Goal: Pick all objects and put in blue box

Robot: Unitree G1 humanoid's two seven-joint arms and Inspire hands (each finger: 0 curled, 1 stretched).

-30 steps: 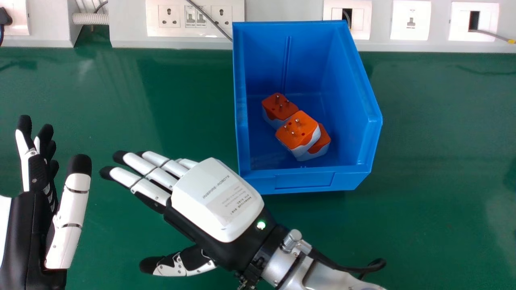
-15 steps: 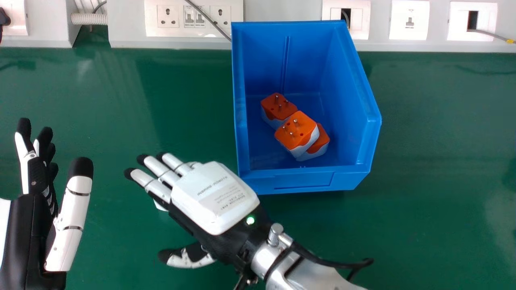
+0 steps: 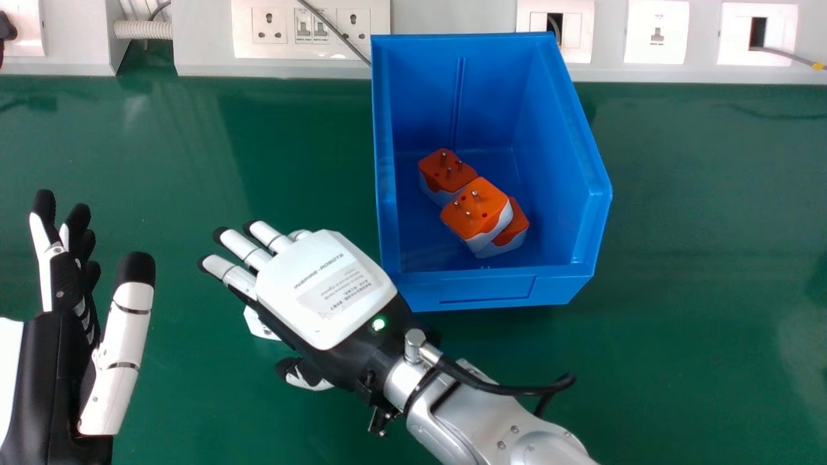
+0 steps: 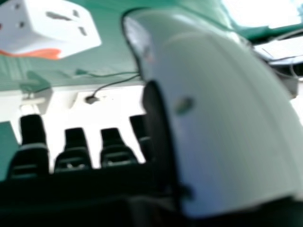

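Observation:
Beside the blue box, my right hand [image 3: 323,290] hangs palm down with relaxed fingers and its thumb apart from them. A white piece of an object [image 3: 261,326] shows at the hand's edge, between fingers and thumb; the hand hides the rest. In the right hand view a white and orange adapter [image 4: 61,30] is apart from the fingertips of my right hand [image 4: 73,156]. The blue box [image 3: 488,287] holds three orange and white adapters [image 3: 477,208], one leaning over another. My left hand [image 3: 61,368] stays at the left edge, fingers straight.
The green table [image 3: 698,258] stretches to a pale wall panel [image 3: 446,16] with sockets along the back. A grey cable [image 3: 333,27] runs down behind the box. Bare table lies between my left hand and the box's left wall.
My right hand has shifted slightly left and up in the head view, its thumb drawing closer to the fingers. A white piece beneath it has come into sight. The adapters in the box are unmoved.

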